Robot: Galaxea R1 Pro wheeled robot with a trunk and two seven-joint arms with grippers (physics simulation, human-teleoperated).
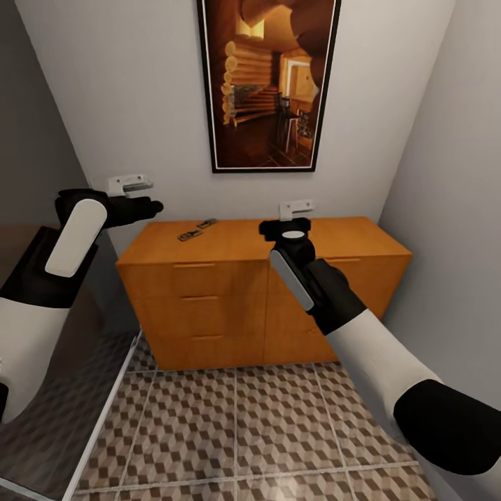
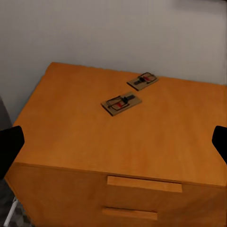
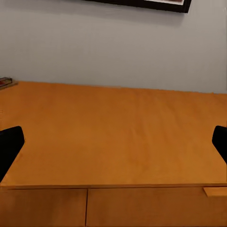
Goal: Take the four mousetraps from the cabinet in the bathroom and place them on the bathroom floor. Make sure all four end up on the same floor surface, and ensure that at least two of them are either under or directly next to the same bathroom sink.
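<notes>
Two small tan flat wooden mousetraps (image 2: pixel 121 103) (image 2: pixel 143 81) lie on the orange-brown wooden drawer cabinet (image 1: pixel 229 306).
Left gripper (image 2: pixel 113 142) and right gripper (image 3: pixel 113 142) hover spread wide, empty.

No readable text anywhere.
The framed picture (image 1: pixel 269 83) on the wall shows a log interior — no caption or lettering; the two mousetraps (image 2: pixel 121 103) on the cabinet's top carry red marks — no legible brand, label or number.
</notes>
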